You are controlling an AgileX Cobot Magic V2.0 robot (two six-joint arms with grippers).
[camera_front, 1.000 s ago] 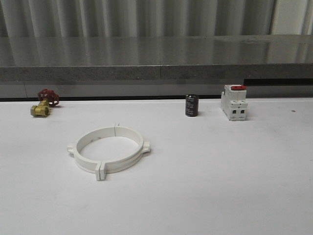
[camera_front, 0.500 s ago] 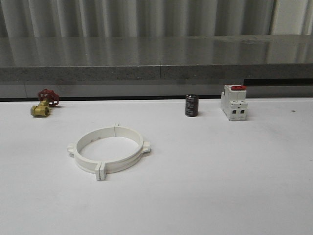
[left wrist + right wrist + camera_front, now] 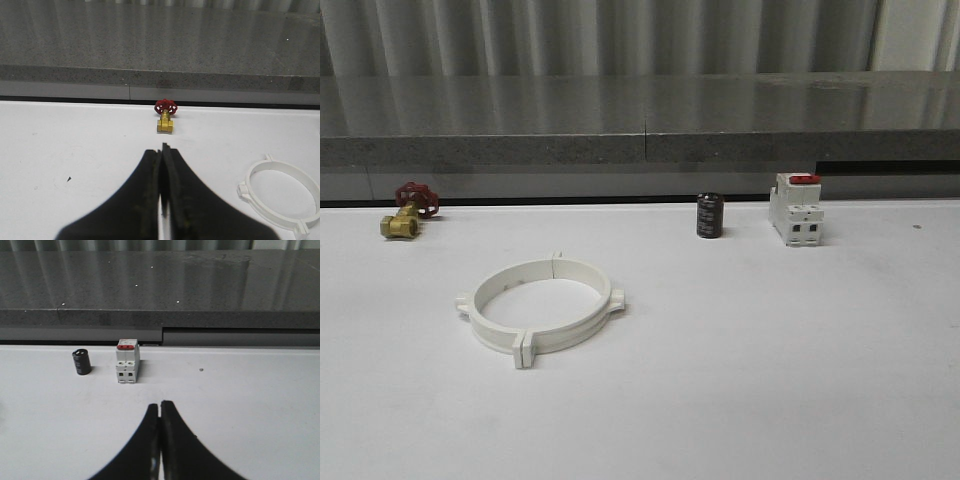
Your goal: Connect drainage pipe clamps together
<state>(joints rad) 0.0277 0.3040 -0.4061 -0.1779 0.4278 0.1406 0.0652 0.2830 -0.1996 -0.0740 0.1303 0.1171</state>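
Presently logged, with the clamps [image 3: 539,305] as landmark:

Clamps: two white half-rings lying flat on the table [image 3: 770,380], already set end to end as one wide ring, opening facing up. End tabs meet at two seams, one on the near side and one on the far side, so the seam line runs roughly front to back. Mid-arc tabs stick out to the left and right. A ring has no real long axis; in the front view it reads as wider than deep (foreshortening only). In the left wrist view the ring [image 3: 282,197] is partly cut off at the frame edge.

Valve [image 3: 408,209]: brass body, red handwheel, well behind the clamps and to their left.

Capacitor [image 3: 710,215]: dark cylinder, upright, behind and to the right of the clamps.

Breaker [image 3: 797,209]: white, red switch on top, further right than the capacitor.

Left gripper [image 3: 163,150]: fingers pressed together, holding nothing, well apart from the clamps.

Right gripper [image 3: 160,405]: fingers likewise closed on nothing, pointed toward the breaker [image 3: 127,361] and the capacitor [image 3: 81,362].

Step in hand: judged finished, or at the closing check, since the halves sit joined and both grippers are clear. Whether the tabs are truly latched cannot be told. Any next move would call for pressing the seam tabs together.
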